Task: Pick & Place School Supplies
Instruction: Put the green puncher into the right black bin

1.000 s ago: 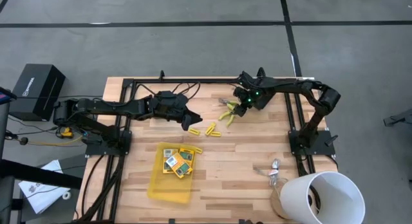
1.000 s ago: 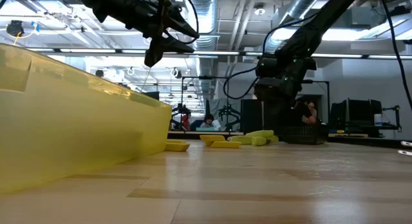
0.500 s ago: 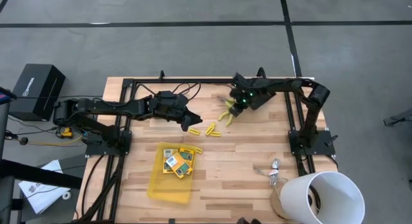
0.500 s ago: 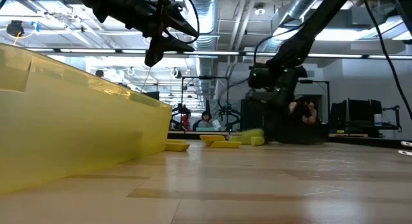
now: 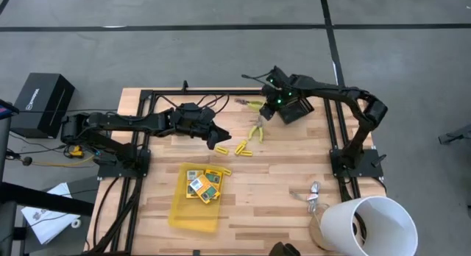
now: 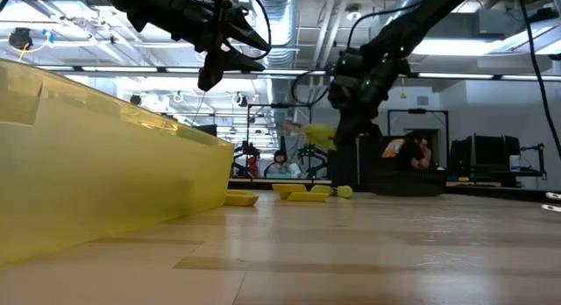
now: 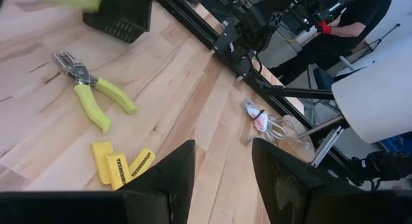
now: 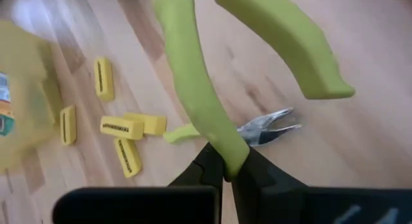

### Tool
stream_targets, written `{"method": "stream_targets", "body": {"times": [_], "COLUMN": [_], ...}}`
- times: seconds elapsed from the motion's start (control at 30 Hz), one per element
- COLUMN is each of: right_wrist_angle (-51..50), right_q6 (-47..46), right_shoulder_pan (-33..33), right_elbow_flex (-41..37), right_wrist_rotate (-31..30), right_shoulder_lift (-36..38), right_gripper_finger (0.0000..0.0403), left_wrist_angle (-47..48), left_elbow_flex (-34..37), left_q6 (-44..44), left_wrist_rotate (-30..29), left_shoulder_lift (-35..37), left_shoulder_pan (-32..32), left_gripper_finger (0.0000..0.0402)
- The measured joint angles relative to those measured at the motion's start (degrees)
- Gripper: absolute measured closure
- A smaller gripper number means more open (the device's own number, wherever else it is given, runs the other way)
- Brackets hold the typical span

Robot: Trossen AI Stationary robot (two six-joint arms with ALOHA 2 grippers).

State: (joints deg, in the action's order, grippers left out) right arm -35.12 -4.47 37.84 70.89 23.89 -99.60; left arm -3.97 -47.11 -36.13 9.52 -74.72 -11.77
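My right gripper (image 5: pixel 267 107) is shut on a scissor-like tool with yellow-green handles (image 8: pixel 193 76), held above the table's far middle. A second such tool (image 5: pixel 257 131) lies flat on the wood below it. Several short yellow sticks (image 5: pixel 239 148) lie near the centre, and one stick (image 5: pixel 224 171) lies by the tray. My left gripper (image 5: pixel 221 138) hovers open just left of the sticks, holding nothing. Printed boxes (image 5: pixel 204 184) lie in the translucent yellow tray (image 5: pixel 193 212). My right gripper pinches one handle of the tool near its free end (image 8: pixel 226 158) between its two fingers. The fingers slant down toward the table. The tool is lifted clear, its other handle (image 8: pixel 290 50) spread apart and free.
A black basket (image 5: pixel 296 109) sits on the table beside my right gripper. A bundled white cord and a white bucket (image 5: pixel 372 226) are at the near right. A black box (image 5: pixel 40 101) stands off the table's left side. Bare wood lies between the sticks and the cord.
My right gripper has shut on one tool's handle, then risen and gone toward the far edge with it. That tool is lifted clear of the table, while the other tool has stayed on the wood.
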Motion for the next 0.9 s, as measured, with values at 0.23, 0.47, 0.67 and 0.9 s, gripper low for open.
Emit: {"method": "stream_targets", "body": {"times": [0.23,0.47,0.67,0.9], "right_wrist_angle": [-10.9,-17.9,-24.3,-27.8], "right_q6": [5.3,8.5,11.6,12.2], "right_shoulder_pan": [3.3,8.1,10.4,9.4], "right_elbow_flex": [0.6,0.6,0.7,-1.2], "right_wrist_rotate": [-4.8,-7.7,-7.7,-8.9], "right_shoulder_lift": [2.8,8.3,12.3,15.3], "right_gripper_finger": [0.0402,0.0402,0.0402,0.0403], "left_wrist_angle": [0.0,0.0,-0.1,-0.1], "left_elbow_flex": [0.0,0.0,0.0,0.0], "left_q6": [0.2,1.2,1.4,1.4], "left_wrist_rotate": [0.0,0.0,-0.1,-0.2], "left_shoulder_lift": [0.0,0.0,0.0,0.0], "left_shoulder_pan": [-0.3,-0.9,-2.1,-3.6], "left_gripper_finger": [0.0252,0.0252,0.0252,0.0252]}}
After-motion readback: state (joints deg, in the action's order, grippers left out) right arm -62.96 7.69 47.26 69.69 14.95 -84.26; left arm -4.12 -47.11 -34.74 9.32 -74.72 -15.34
